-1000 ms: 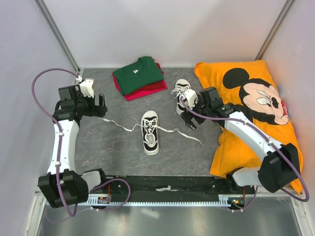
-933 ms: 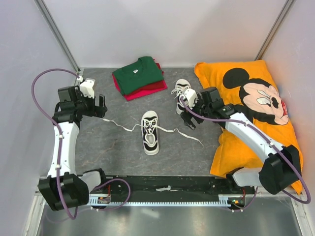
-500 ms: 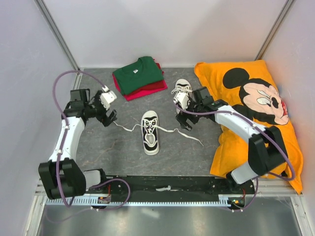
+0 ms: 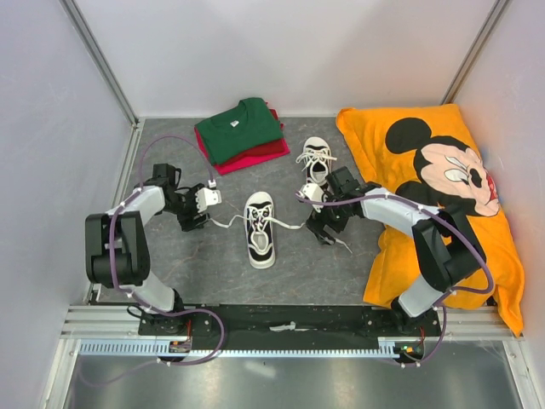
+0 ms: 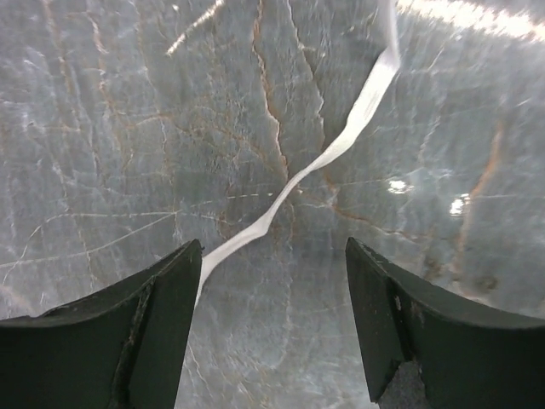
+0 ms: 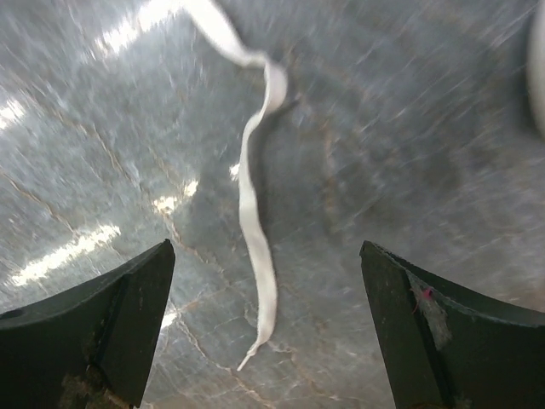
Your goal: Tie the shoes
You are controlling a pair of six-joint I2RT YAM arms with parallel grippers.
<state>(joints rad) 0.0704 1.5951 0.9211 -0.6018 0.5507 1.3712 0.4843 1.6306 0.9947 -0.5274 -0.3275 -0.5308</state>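
The overhead camera sits above and behind my two bases and looks down and forward over the whole table (image 4: 196,264), far enough off to take in both arms. My left wrist camera rides behind my left gripper (image 5: 272,256), facing down past its two dark fingers, very close to the surface; a lace (image 5: 341,145) crosses the gap between them. My right wrist camera looks down the same way past my right gripper (image 6: 266,247), equally close, somewhat blurred, with a lace end (image 6: 251,221) between the fingers. Each wrist view shares with the overhead only the small patch of table under its own gripper.
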